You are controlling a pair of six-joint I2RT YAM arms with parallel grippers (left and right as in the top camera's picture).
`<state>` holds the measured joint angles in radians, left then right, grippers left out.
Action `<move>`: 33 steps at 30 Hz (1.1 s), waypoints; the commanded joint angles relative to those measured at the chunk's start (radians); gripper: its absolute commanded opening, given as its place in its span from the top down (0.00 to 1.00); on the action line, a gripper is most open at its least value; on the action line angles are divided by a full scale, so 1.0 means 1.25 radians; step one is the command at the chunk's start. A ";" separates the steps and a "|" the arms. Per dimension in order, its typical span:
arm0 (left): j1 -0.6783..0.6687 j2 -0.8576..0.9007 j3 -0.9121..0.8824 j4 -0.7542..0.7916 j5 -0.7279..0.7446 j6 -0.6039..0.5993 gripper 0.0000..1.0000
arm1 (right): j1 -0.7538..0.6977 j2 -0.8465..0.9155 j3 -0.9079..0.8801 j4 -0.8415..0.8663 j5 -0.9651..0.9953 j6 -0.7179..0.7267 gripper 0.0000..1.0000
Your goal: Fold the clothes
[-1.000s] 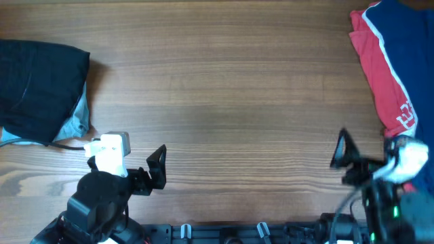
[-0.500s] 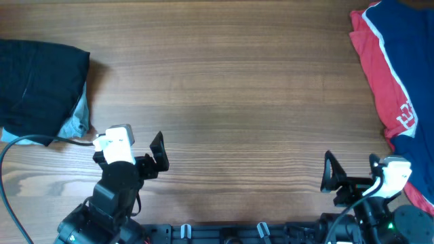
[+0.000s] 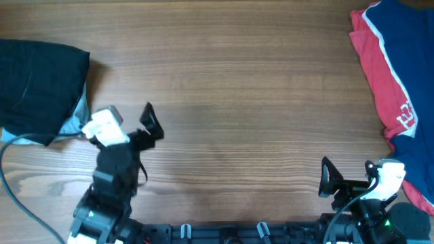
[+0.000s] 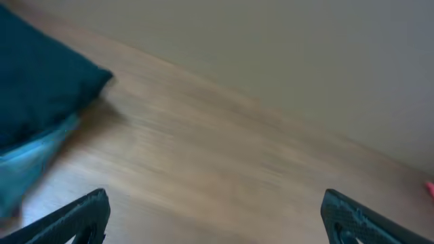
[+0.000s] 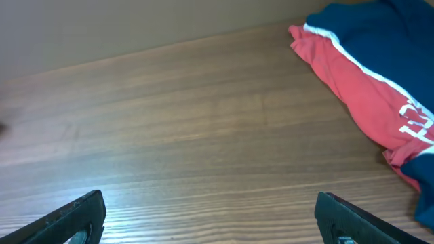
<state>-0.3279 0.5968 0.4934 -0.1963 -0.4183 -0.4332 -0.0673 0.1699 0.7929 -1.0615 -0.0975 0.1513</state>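
The clothes, a black garment (image 3: 37, 85), lie bunched at the table's left edge, and the left wrist view shows them as a dark mass (image 4: 41, 81) at upper left. My left gripper (image 3: 122, 118) hovers just right of the garment's lower corner. It is open, with only bare wood between its fingertips (image 4: 217, 224). My right gripper (image 3: 354, 175) sits near the front edge at the right, far from the black garment. It is also open (image 5: 213, 220), with nothing between its fingers.
Light blue denim shorts (image 3: 76, 123) stick out from under the black garment's lower right corner and show in the left wrist view too (image 4: 27, 169). A red and navy garment (image 3: 393, 61) with white trim covers the right edge (image 5: 366, 81). A black cable (image 3: 13, 176) loops at the front left.
My left arm has swung forward and leftward toward the black garment's corner. My right gripper has drawn back toward the front edge and shifted slightly left. Both stay open.
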 commanded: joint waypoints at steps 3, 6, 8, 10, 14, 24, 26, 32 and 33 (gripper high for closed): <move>0.224 0.120 -0.003 0.115 0.171 0.071 0.00 | -0.002 -0.009 0.000 0.002 -0.009 -0.014 0.00; 0.345 0.135 -0.003 0.107 0.326 0.071 0.00 | -0.002 -0.010 -0.001 0.002 -0.009 -0.014 0.00; 0.406 0.112 -0.003 0.051 0.377 0.071 0.01 | -0.002 -0.011 0.000 0.002 -0.009 -0.014 0.00; 0.414 0.072 -0.003 0.009 0.379 0.072 0.01 | -0.002 -0.011 0.000 0.002 -0.009 -0.014 0.00; 0.380 -0.074 -0.003 -0.081 0.379 0.112 0.01 | -0.002 -0.011 0.000 0.002 -0.009 -0.014 0.00; 0.305 -0.298 -0.003 -0.201 0.378 0.137 0.00 | -0.002 -0.011 0.000 0.002 -0.009 -0.014 0.00; 0.306 -0.301 -0.003 -0.222 0.370 0.138 0.00 | -0.002 -0.011 0.000 0.002 -0.009 -0.014 0.01; 0.305 -0.299 -0.003 -0.369 0.367 0.134 0.00 | -0.002 -0.012 0.000 0.002 -0.009 -0.014 0.00; 0.305 -0.299 -0.003 -0.393 0.367 0.134 0.00 | -0.002 -0.014 0.000 0.002 -0.009 -0.014 0.00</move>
<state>0.0589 0.2291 0.4927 -0.6327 0.0433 -0.2821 -0.0673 0.1699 0.7925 -1.0622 -0.0971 0.1513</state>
